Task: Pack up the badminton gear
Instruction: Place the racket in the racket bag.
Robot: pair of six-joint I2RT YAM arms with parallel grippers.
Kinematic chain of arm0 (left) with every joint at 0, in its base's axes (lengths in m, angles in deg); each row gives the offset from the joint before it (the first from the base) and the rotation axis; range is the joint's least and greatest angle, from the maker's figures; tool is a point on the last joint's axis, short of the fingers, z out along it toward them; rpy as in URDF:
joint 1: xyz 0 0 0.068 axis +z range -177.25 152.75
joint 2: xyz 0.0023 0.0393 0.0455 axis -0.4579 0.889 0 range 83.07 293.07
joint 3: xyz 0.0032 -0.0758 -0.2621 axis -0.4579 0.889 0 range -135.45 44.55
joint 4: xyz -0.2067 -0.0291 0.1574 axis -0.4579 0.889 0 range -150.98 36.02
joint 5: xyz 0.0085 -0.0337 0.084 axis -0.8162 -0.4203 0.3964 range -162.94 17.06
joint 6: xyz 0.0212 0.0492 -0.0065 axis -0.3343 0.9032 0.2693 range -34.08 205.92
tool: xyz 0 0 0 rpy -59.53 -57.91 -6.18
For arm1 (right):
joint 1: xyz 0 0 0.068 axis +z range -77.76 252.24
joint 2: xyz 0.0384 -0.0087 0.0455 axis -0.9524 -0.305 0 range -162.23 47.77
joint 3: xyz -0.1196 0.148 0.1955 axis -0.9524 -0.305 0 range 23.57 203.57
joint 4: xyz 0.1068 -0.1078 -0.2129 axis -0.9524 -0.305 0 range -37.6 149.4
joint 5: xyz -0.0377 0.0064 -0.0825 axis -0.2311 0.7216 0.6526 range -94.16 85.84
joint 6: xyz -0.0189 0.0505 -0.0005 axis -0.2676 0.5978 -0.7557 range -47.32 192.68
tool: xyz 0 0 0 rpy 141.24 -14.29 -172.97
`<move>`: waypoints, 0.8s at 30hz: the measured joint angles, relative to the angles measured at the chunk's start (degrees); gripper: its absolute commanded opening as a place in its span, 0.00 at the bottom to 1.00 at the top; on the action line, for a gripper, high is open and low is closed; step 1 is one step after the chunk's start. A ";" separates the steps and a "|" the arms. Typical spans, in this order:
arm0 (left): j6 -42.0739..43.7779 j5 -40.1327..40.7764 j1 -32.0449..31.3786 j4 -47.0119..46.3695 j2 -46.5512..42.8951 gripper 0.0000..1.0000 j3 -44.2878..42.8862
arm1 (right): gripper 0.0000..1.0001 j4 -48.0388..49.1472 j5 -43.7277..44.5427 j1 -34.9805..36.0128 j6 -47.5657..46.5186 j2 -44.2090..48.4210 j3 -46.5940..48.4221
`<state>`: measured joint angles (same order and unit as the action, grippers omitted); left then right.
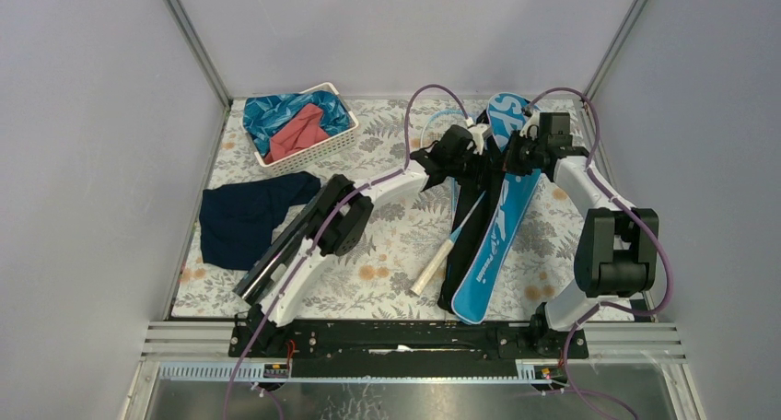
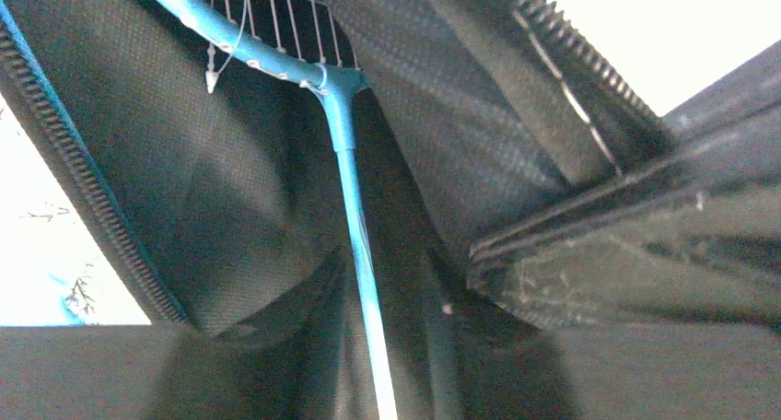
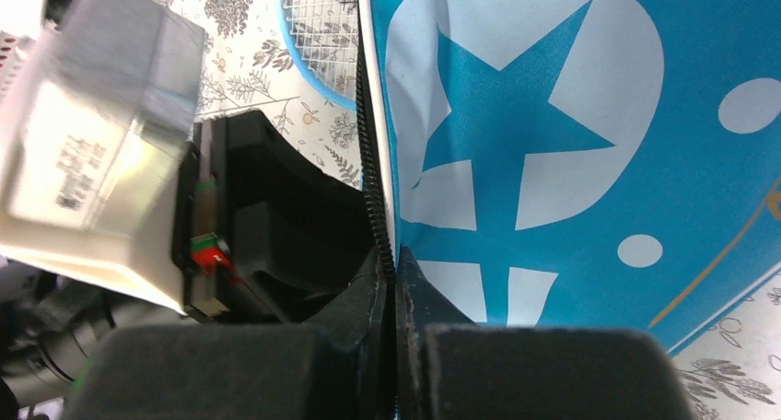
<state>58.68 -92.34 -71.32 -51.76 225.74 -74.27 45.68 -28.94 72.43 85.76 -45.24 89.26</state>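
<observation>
The blue "SPORT" bag [image 1: 493, 245] lies lengthways right of centre, with its black inside showing along the left side. My right gripper [image 1: 516, 153] is shut on the bag's zipper edge [image 3: 378, 217], with the blue cover [image 3: 553, 116] to its right. My left gripper [image 1: 451, 157] reaches into the open bag and looks open [image 2: 387, 383]. A light-blue racket [image 2: 345, 162] lies inside, and its shaft runs between the fingers. Its white handle [image 1: 431, 271] sticks out onto the table. A racket head [image 3: 318, 33] shows beside the bag's edge. A long black tube [image 1: 276, 254] lies under my left arm. No shuttlecocks show.
A white basket [image 1: 313, 148] with blue and red cloths stands at the back left. A navy cloth [image 1: 244, 217] lies on the floral tablecloth at the left. Grey walls close in the left, back and right sides.
</observation>
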 measured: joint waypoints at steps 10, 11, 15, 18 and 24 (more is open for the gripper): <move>6.27 -10.29 1.57 -1.66 -13.60 0.74 17.29 | 0.00 -1.90 -2.80 -1.44 -4.98 -0.04 1.55; 6.49 -10.38 1.55 -1.60 -13.97 0.74 17.57 | 0.00 -2.10 -3.28 -1.73 -5.57 -0.04 1.70; 10.43 -10.67 0.87 -1.57 -19.52 0.76 22.80 | 0.00 -2.60 -5.03 -2.25 -7.80 -0.04 1.97; 13.40 -10.64 0.04 -1.46 -20.92 0.76 24.81 | 0.00 -2.99 -6.43 -2.51 -9.40 -0.04 1.99; 17.57 -10.38 -1.73 -0.11 -20.37 0.70 25.77 | 0.00 -4.50 -9.20 -2.97 -13.35 -0.04 2.40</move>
<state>76.25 -102.72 -73.05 -51.87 205.37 -48.51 41.18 -38.14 69.46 72.41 -45.28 91.67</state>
